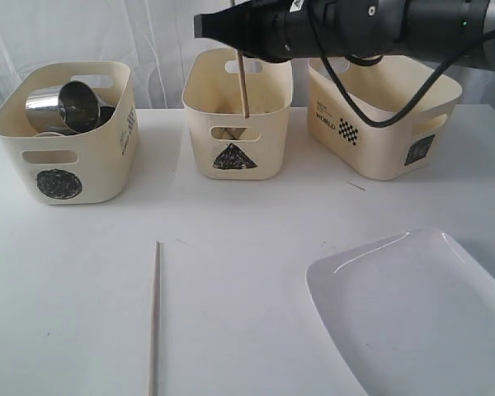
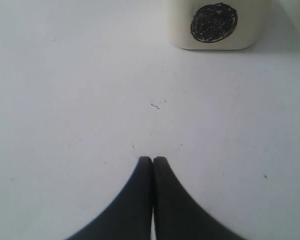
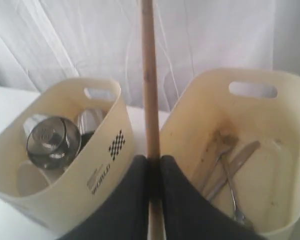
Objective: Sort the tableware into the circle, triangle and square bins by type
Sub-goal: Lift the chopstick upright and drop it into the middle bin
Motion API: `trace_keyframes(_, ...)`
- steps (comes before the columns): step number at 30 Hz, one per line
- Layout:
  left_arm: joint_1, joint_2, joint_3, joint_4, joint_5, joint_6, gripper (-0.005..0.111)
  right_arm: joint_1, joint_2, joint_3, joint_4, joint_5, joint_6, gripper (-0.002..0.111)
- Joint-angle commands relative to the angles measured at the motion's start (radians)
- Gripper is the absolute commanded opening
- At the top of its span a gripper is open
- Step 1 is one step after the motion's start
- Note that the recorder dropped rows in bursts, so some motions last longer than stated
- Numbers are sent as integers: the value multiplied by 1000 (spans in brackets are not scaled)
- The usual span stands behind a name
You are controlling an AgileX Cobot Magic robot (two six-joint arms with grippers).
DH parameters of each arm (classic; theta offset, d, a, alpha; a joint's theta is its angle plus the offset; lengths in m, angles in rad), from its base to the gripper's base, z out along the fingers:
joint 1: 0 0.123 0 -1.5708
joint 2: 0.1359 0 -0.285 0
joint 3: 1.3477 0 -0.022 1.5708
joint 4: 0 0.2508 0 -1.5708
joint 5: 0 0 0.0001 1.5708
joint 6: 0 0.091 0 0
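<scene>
My right gripper (image 1: 238,45) (image 3: 153,162) is shut on a wooden chopstick (image 1: 242,87) (image 3: 150,100), which hangs upright over the triangle bin (image 1: 235,157). That bin (image 3: 270,125) holds steel cutlery (image 3: 230,170). A second chopstick (image 1: 155,318) lies on the table at front left. The circle bin (image 1: 66,157) (image 3: 105,165) holds steel mugs (image 1: 70,107) (image 3: 52,140). A large white plate (image 1: 412,313) lies at front right. My left gripper (image 2: 152,160) is shut and empty over bare table, facing the circle bin (image 2: 215,25); the exterior view does not show it.
The square bin (image 1: 379,140) stands tilted at back right, behind the right arm, with its contents hidden. A white curtain hangs behind the bins. Bare table lies between the loose chopstick and the plate.
</scene>
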Motion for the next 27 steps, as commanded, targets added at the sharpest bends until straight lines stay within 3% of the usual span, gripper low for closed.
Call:
trace_keyframes(1,-9,-5,4,-6,-5,-4,0,-5,25,-2,6,-166,0,0)
trace_keyframes(8,-9,-5,4,-6,-5,-4,0,-5,80,-2,4,-267,-26,0)
trace_keyframes(23,-9,-5,4,-6,-5,-4,0,-61,298,-2,-6,-775,-28,0)
trace_keyframes(27,-9,-5,4,-6,-5,-4,0,-65,361,-57,-71,-770,-24,10)
